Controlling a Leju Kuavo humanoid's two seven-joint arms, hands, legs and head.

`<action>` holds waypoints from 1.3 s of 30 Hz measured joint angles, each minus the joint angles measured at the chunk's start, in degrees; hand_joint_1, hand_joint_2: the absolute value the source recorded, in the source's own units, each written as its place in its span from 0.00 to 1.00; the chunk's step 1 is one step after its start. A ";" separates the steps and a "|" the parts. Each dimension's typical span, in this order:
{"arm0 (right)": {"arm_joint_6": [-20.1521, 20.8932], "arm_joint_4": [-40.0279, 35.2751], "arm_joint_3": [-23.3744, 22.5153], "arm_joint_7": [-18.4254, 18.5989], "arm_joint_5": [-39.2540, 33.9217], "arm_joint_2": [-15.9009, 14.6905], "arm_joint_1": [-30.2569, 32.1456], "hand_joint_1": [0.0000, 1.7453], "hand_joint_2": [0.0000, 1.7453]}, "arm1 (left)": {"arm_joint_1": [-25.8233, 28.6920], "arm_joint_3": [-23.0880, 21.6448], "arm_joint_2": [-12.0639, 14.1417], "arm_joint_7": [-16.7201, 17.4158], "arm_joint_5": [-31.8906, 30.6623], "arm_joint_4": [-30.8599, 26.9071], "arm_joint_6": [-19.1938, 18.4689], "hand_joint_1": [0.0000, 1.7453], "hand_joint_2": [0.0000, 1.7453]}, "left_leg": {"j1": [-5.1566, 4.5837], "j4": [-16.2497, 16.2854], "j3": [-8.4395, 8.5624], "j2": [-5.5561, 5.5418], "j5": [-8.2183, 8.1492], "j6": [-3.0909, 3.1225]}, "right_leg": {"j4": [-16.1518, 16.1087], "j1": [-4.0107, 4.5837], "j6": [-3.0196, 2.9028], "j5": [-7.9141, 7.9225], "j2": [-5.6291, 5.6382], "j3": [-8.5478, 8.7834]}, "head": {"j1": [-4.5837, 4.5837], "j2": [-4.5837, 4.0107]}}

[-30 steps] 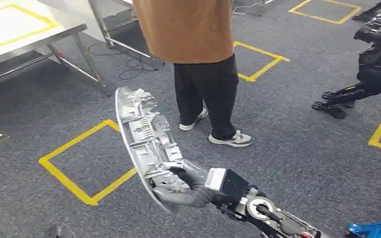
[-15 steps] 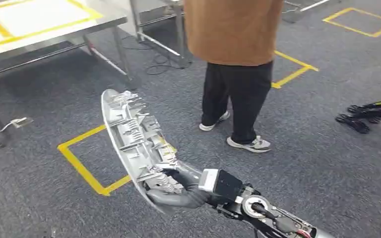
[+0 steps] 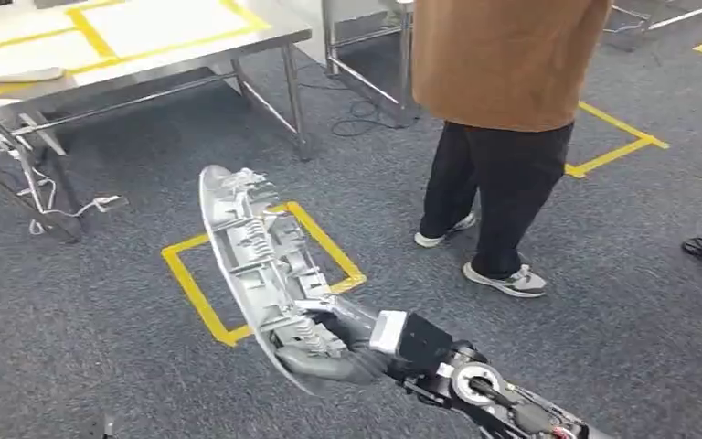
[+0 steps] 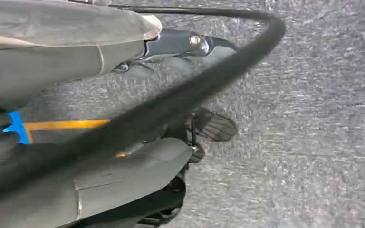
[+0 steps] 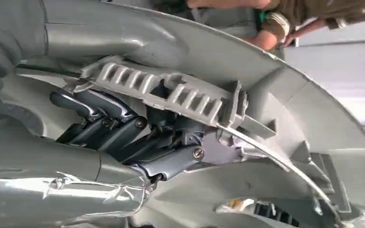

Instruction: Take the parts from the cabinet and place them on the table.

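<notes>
— What has changed since a second ago?

— The whole head view has swung, so the camera has turned: the steel table (image 3: pixel 146 55) with its yellow tape outline now fills the upper left, and the person (image 3: pixel 503 110) in the brown top stands further right. The part has not shifted in the hand.

— Which hand has it?

— The right hand (image 3: pixel 329 343). Its dark fingers (image 5: pixel 104 123) are curled into the ribbed inside of the long curved grey plastic part (image 3: pixel 256 256), gripping its near end.

— And where is the part?

— Held up in the air above the grey carpet (image 3: pixel 101 366), over a yellow tape square (image 3: pixel 265 265), well apart from the table.

— The left hand?

— It is empty, pointed down at the carpet.
</notes>
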 joint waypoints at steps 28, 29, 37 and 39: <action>0.90 0.33 2.30 -0.24 -0.98 0.55 -0.97 1.00 1.00 | 0.15 0.00 0.22 0.81 1.05 0.04 0.63 0.00 1.00 | 0.74 -8.69 4.19 -6.19 5.20 0.33 | 1.04 -0.10 0.77 -0.71 2.15 -0.59 | 1.66 0.00; 0.90 0.39 2.32 -0.22 -0.98 0.59 -0.99 1.00 1.00 | 0.25 0.00 0.13 0.81 1.05 0.04 0.63 0.00 1.00 | 0.74 -7.31 3.80 -3.55 4.10 0.17 | 0.66 -0.17 0.54 -0.43 1.44 -0.30 | 1.64 0.00; 0.87 0.83 2.69 -0.26 -1.05 0.68 -1.04 1.00 1.00 | -0.02 0.00 0.26 0.81 1.05 0.04 0.66 0.00 1.00 | 0.99 -2.29 1.83 1.66 3.31 -0.90 | 0.64 -0.05 0.55 -0.64 -3.35 -0.43 | -1.35 0.00; 0.87 0.83 2.69 -0.28 -1.05 0.70 -1.07 1.00 1.00 | -0.24 0.00 0.37 0.81 1.05 0.04 0.66 0.00 1.00 | 0.36 -8.94 5.20 4.24 4.38 -0.26 | 1.02 0.70 1.29 -1.10 -4.10 -0.53 | -2.25 0.00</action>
